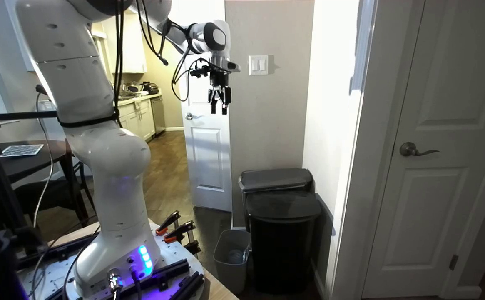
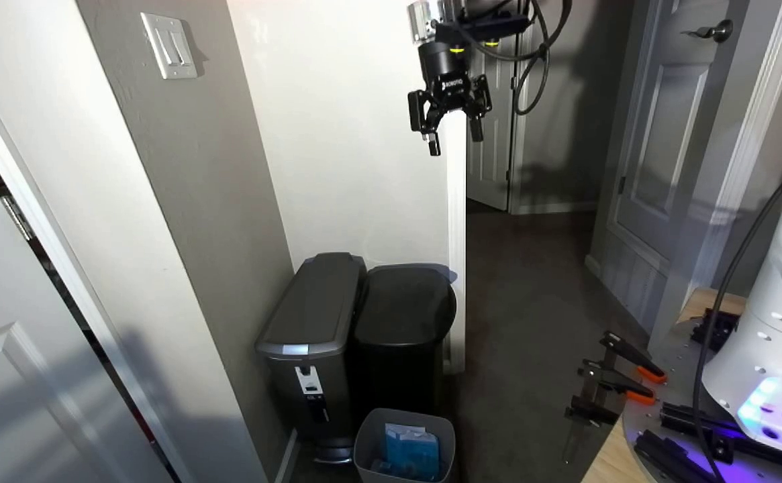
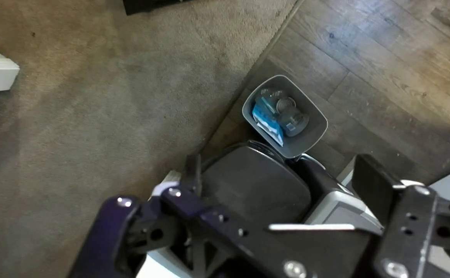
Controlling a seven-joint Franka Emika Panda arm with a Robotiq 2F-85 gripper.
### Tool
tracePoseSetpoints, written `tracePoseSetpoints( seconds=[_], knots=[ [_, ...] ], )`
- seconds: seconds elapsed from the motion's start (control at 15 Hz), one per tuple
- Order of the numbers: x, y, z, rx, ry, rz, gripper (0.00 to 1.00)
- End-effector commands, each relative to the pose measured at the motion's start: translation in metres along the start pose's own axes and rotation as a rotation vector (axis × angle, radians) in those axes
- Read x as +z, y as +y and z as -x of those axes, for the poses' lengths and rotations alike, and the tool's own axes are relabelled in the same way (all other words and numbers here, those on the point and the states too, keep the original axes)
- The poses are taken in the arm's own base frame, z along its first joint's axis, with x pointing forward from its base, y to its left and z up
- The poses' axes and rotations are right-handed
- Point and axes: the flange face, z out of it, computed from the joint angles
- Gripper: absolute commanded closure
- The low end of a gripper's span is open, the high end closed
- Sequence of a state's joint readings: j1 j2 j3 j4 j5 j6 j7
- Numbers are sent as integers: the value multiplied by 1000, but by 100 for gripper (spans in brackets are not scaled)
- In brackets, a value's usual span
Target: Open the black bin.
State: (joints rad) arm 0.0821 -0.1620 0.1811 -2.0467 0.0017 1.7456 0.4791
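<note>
Hanging fingers-down from the white jointed robot arm [image 1: 73, 87], the black two-fingered pincer [image 2: 456, 139] holds its fingers spread well apart, high above the bins. Below it, in a corner of the room, the tall black plastic bin [image 1: 284, 250] stands upright on the floor, its lid down; in the wrist view that lid shows between the fingers. Just beside it, along the grey wall [image 1: 269, 129], is a dark grey rectangular bin [image 2: 317, 302] with a silver latch plate; whether the two touch cannot be told. A small grey plastic wastebasket [image 1: 230, 275] sits close by, holding a blue-and-white packet [image 2: 412, 451] and clear containers [image 3: 293, 121].

Tan carpet [image 3: 132, 100] meets grey-brown wooden planks [image 3: 387, 77] along a straight seam. A pale wooden surface [image 2: 615, 461] carries a round perforated metal plate [image 2: 685, 369], where the arm's base stands, lit blue on one side. Black clamps with orange tips [image 2: 622, 380] are at its edge.

A white double switch plate [image 1: 258, 65] is fixed to the grey wall, which meets a bright white wall [image 1: 332, 116]. Past a white panelled door [image 1: 207, 141], a kitchen shows white cabinets [image 1: 136, 123].
</note>
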Motion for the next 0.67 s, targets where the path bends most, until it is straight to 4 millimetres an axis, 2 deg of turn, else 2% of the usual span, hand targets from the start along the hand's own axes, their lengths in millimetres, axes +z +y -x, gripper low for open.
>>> tracePoseSetpoints(
  seconds=[0.0, 0.27, 0.33, 0.4, 0.6],
  knots=[
    [30, 24, -5, 37, 55, -52, 0],
    [65, 49, -22, 76, 64, -114, 0],
    [55, 37, -24, 81, 55, -69, 0],
    [60, 41, -25, 88, 50, -70, 0],
    [58, 38, -25, 81, 54, -71, 0]
  ],
)
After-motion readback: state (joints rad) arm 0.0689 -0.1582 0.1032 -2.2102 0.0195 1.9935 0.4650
